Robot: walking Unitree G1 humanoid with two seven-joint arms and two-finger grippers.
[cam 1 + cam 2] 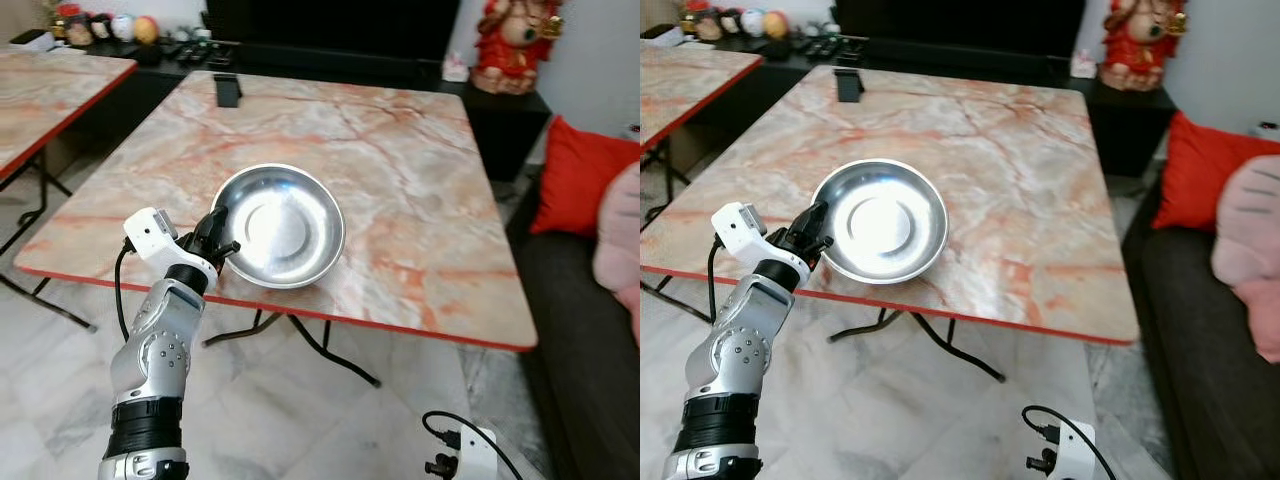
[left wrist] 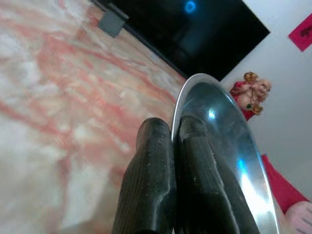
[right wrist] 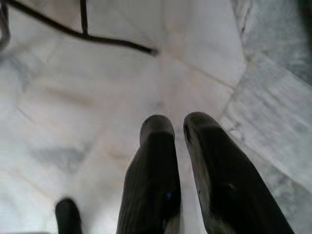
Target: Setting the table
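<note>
A shiny steel bowl (image 1: 280, 225) is held up above the marble table (image 1: 400, 170) close to its near left edge. My left gripper (image 1: 222, 240) reaches up from below that edge and is shut on the bowl's left rim. In the left wrist view the two black fingers (image 2: 151, 170) pinch the thin rim of the bowl (image 2: 219, 122), one on each side. My right gripper (image 3: 178, 126) hangs idle over the pale tiled floor, its fingers close together with nothing between them.
A small black object (image 1: 227, 90) stands at the table's far edge. A second marble table (image 1: 40, 90) is on the left. On the right a dark sofa holds a red cushion (image 1: 580, 180). A white device with a cable (image 1: 470, 455) is part of my right arm.
</note>
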